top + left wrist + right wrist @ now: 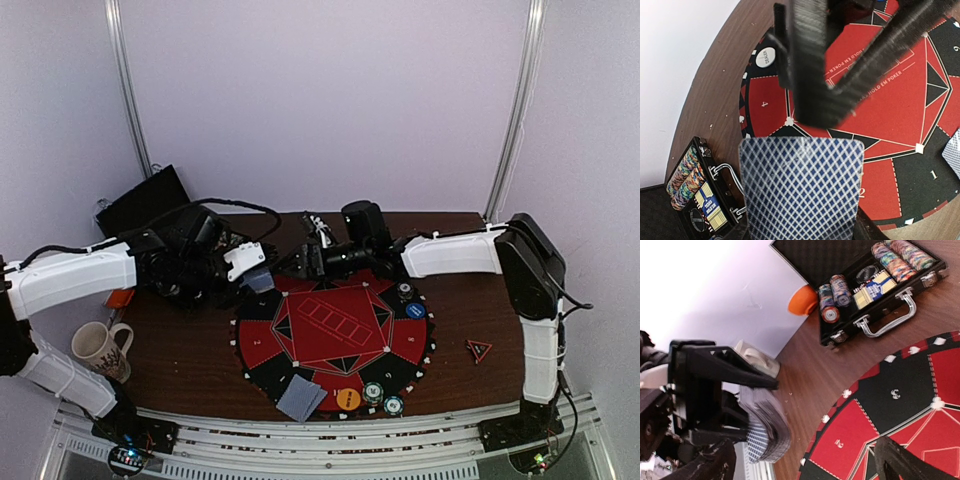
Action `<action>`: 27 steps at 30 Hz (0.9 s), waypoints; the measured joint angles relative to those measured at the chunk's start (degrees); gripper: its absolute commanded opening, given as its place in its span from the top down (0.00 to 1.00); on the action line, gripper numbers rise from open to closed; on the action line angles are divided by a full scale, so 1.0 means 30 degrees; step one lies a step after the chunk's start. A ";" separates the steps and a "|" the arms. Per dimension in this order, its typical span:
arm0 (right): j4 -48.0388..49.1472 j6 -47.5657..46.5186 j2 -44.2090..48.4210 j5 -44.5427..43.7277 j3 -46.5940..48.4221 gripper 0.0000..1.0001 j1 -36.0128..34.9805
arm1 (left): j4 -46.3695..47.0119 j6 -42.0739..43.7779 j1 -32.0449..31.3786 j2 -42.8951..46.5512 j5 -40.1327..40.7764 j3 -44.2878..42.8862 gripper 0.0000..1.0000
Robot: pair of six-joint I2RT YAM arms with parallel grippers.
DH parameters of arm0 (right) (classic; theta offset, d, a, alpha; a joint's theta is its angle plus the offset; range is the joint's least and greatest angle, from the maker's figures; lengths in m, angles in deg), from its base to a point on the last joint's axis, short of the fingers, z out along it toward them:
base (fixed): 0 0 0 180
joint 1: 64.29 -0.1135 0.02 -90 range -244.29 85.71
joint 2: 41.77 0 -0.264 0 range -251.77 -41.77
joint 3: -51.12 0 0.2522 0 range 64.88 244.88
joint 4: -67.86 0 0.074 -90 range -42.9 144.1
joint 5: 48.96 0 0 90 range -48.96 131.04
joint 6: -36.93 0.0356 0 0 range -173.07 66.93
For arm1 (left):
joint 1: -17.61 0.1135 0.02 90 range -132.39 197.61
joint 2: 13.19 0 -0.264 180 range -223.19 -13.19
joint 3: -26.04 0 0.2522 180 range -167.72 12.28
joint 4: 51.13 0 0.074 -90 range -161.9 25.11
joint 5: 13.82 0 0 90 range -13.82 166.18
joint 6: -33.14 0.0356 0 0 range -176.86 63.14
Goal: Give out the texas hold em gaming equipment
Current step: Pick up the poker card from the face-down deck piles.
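1. Pale lilac walls close in a dark brown wooden bench (pixel 180 340), with a round red-and-black poker mat (pixel 330 330) at its middle.
2. The left claw (pixel 760 410) is clenched on a deck of small playing cards with blue-and-white lattice backs (pixel 800 195), which it holds in the air over the mat's far-left edge.
3. The right claw (pixel 802 450) is released, its jaws spread wide. It sits just beside the deck and holds nothing.
4. Lying on the mat:
   - a round white dealer disc (pixel 766 57) on the rim band beside the sector marked 4
   - a round blue disc (pixel 415 310) at the right rim
   - along the near rim, a round orange disc (pixel 348 398), two short stacks of striped-edge chips (pixel 373 393) and a few loose grey-blue cards (pixel 300 398)
5. An open black case of poker chips (pixel 865 285) sits towards the bench's far-left corner.
6. Handling, as a judgement:
   - The cards look light, thin, springy and slick against one another. A top card should slide off easily, but two may come away together.
   - A card is best taken by a free short edge and pinched gently on both faces.
   - The chips look stiff and heavier, so a stack is best gripped across its rim.
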 measured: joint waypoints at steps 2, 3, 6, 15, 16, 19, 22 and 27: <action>0.0663 0.0415 -0.0270 0.0452 0.0029 0.01 -0.0146 | -0.0015 0.0117 0.0000 -0.0146 -0.0124 -0.0022 0.49; 0.1100 0.0663 -0.0357 0.0670 0.0029 0.02 -0.0211 | -0.0022 0.0146 0.0000 -0.0204 -0.0160 -0.0022 0.49; 0.2208 0.1319 -0.0576 0.0991 0.0095 0.05 -0.0364 | -0.0022 0.0255 0.0000 -0.0335 -0.0226 -0.0022 0.49; 0.0240 0.0328 -0.2186 0.0342 0.2470 0.26 -0.0860 | 0.0029 0.0561 0.0000 -0.0415 -0.0321 -0.0102 0.49; -0.0058 0.0117 -0.2273 0.0270 0.2608 0.32 -0.0903 | 0.0036 0.0612 0.0000 -0.0423 -0.0342 -0.0102 0.49; -0.0794 -0.0277 -0.2339 0.0087 0.2696 0.41 -0.0933 | 0.0036 0.0736 0.0000 -0.0423 -0.0401 -0.0102 0.50; -0.1297 -0.0729 -0.2339 -0.0109 0.2863 0.45 -0.0933 | -0.0036 0.0903 0.0000 -0.0466 -0.0401 -0.0102 0.51; -0.2222 -0.1661 -0.2055 -0.0554 0.2885 0.56 -0.1049 | -0.0160 0.1107 0.0000 -0.0554 -0.0328 -0.0095 0.51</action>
